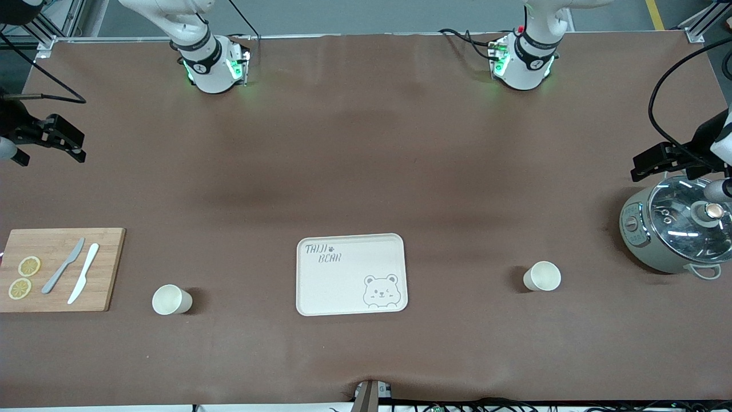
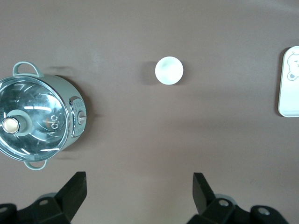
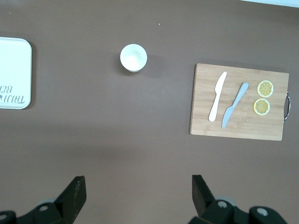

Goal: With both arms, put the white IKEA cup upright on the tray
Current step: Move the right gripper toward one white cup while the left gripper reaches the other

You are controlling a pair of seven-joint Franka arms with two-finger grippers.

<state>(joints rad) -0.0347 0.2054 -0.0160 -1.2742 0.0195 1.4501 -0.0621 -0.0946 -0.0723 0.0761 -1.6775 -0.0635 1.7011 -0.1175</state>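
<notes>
**Both arms held high at the table ends, cups not on the tray**

The tray [image 1: 350, 273] lies flat in the middle of the brown table [image 1: 366, 171], with its bear face at the corner toward the left arm's end. It carries nothing.

Two white cups stand upright on the table, each well apart from the tray. One cup [image 1: 541, 276] is toward the left arm's end of the tray, and the other cup [image 1: 170, 300] is toward the right arm's end, slightly nearer to the front camera than the first.

The left gripper [image 2: 140, 193] hangs in the air at the left arm's end of the table, over the bare cloth just beside the grey pot [image 1: 675, 229] with a glass lid. Its fingers are spread apart and hold nothing.

The right gripper [image 3: 138, 195] hangs over the table edge at the right arm's end, above the zone of the wooden cutting board [image 1: 57, 269]. Its fingers are also apart and empty. On the board lie two knives [image 1: 74, 272] and two lemon slices [image 1: 24, 277].
</notes>
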